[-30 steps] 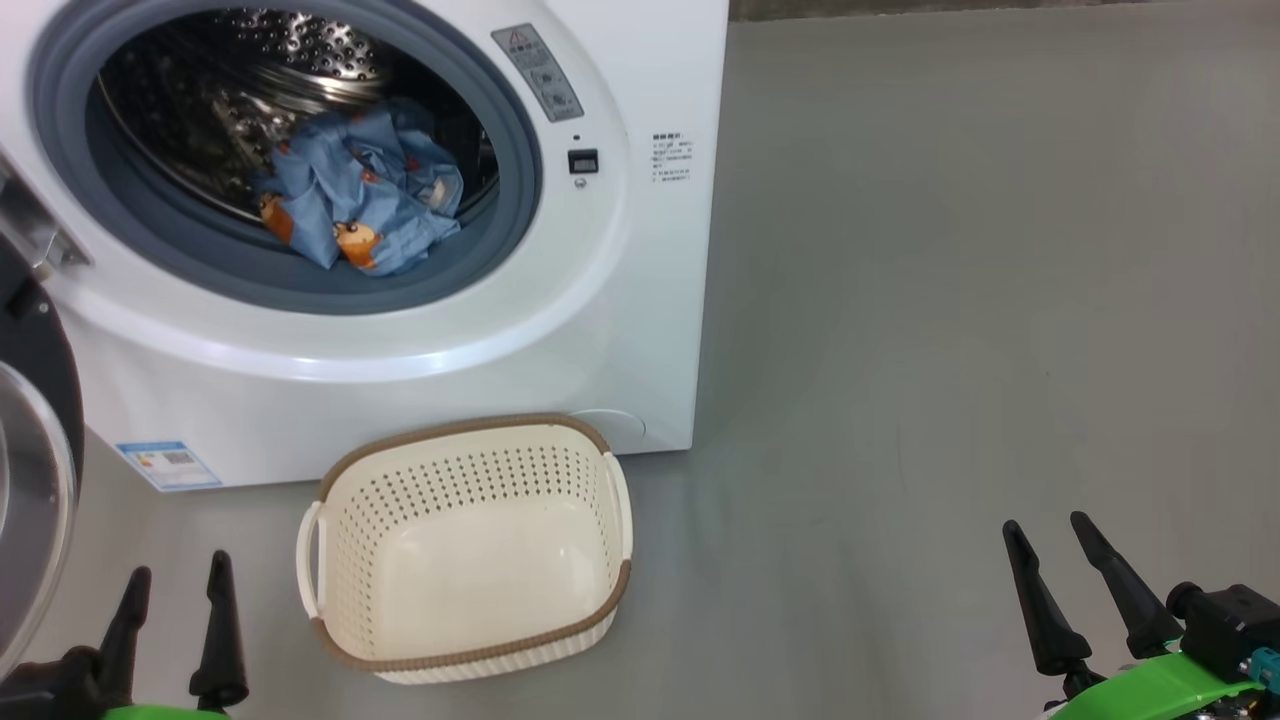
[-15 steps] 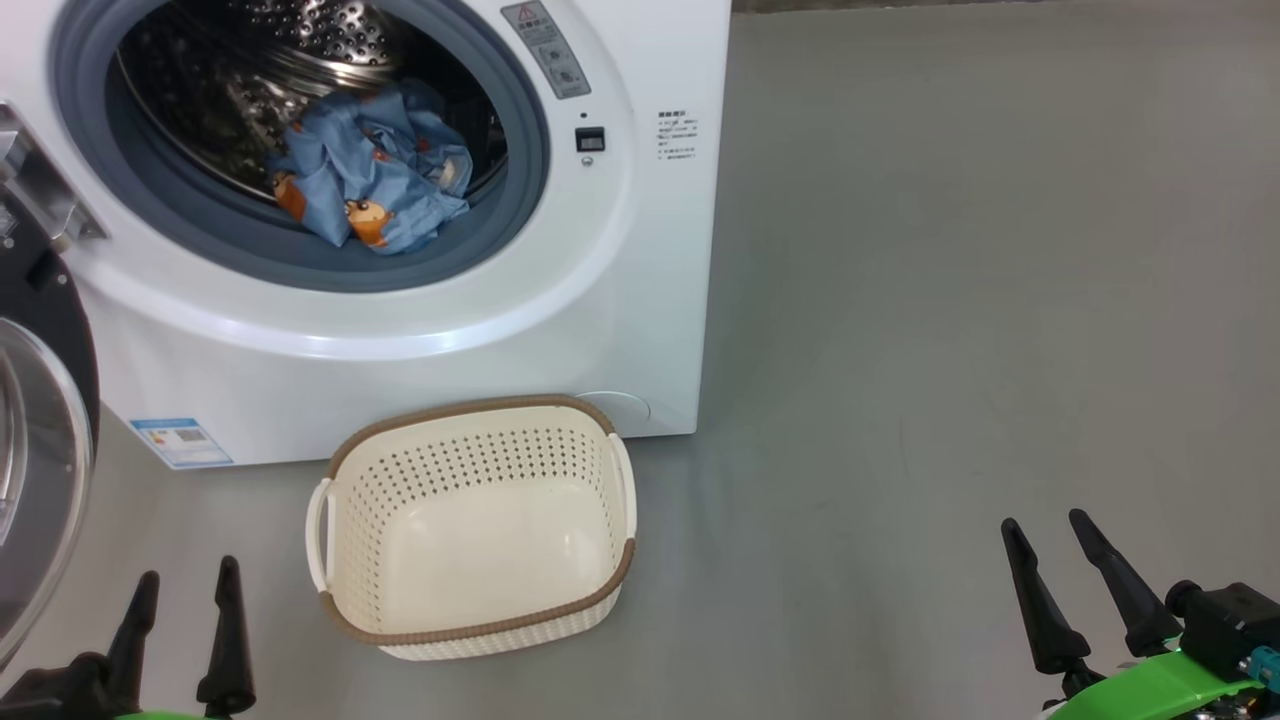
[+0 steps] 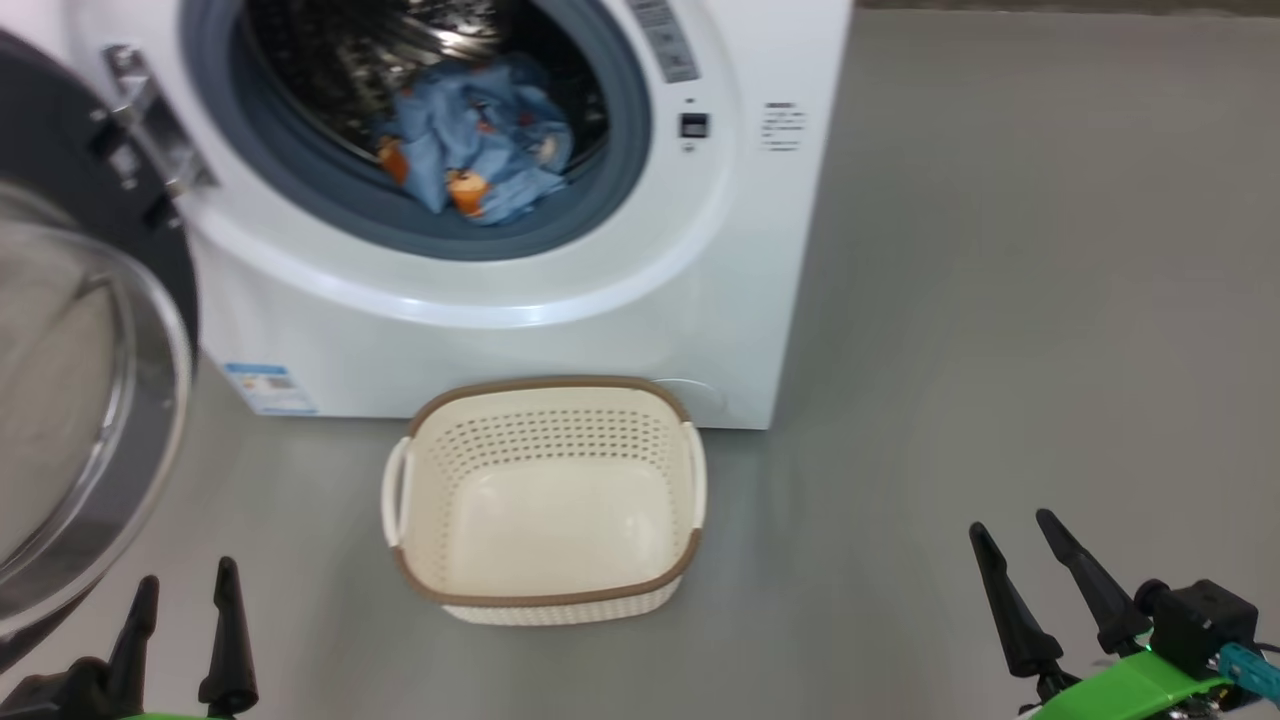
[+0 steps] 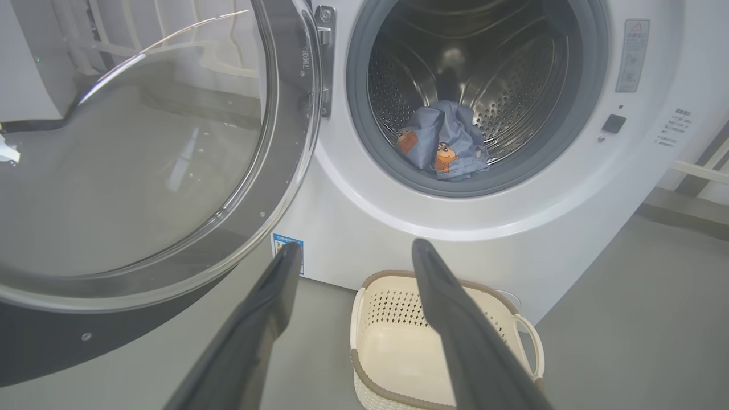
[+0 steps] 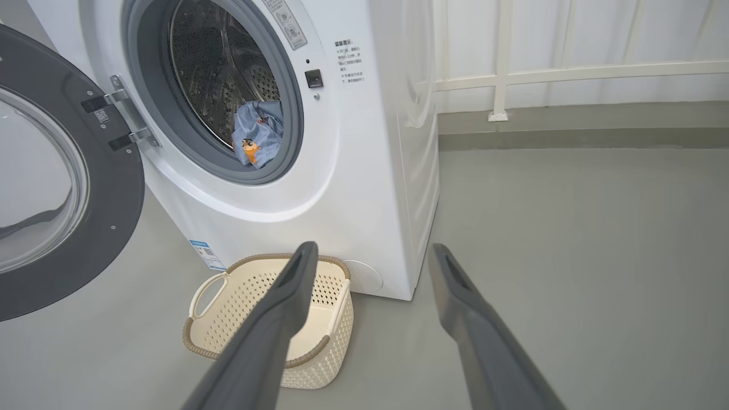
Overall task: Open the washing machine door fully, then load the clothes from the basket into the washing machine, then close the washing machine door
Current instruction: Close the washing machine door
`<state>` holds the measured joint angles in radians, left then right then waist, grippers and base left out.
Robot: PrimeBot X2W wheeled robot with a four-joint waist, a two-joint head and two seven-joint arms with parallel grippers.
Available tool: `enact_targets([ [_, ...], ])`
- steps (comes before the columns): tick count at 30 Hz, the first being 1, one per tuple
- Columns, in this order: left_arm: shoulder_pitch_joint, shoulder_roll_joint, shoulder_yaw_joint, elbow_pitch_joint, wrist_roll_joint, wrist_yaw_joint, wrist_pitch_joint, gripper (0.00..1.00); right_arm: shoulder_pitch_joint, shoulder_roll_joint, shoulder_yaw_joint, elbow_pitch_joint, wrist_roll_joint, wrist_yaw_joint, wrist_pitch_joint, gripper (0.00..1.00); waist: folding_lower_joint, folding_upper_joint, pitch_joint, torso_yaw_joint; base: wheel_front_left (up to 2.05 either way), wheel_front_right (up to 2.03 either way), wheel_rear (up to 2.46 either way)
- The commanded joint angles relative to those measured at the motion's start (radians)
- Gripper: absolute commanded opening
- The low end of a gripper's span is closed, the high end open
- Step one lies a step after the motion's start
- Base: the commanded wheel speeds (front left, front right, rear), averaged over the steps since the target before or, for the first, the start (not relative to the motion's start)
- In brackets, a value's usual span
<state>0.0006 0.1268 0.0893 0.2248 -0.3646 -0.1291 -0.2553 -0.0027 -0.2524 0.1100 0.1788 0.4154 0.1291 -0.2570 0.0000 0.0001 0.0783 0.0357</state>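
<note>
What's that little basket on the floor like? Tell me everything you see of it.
The basket is small and rectangular with rounded corners, seemingly cream-white plastic. Rows of little holes pierce its walls, a brown woven-look band rims it, and a white loop handle sits on each side. It stands upright and empty on the grey floor, just before the washing machine, below its open mouth. Whether it touches the machine is unclear.

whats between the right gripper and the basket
Only bare grey floor. In the head view, the stretch from the basket to the open right gripper holds no object.
</note>
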Motion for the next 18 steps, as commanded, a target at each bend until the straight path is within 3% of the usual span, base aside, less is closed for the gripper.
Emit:
enact_targets([
  [1,-0.021,0.013,0.042,-0.024,0.008,-0.002,-0.006,1.0,-0.039,-0.02,0.028,-0.023,-0.004,0.002,-0.005,1.0,0.0,-0.0001,0.008,0.062,0.0,0.0,0.0],
  [18,0.003,-0.039,0.068,-0.022,0.008,-0.002,-0.006,1.0,-0.091,-0.043,0.11,0.0,0.005,0.002,-0.005,1.0,0.0,-0.0001,0.005,0.335,0.0,0.0,0.0],
])
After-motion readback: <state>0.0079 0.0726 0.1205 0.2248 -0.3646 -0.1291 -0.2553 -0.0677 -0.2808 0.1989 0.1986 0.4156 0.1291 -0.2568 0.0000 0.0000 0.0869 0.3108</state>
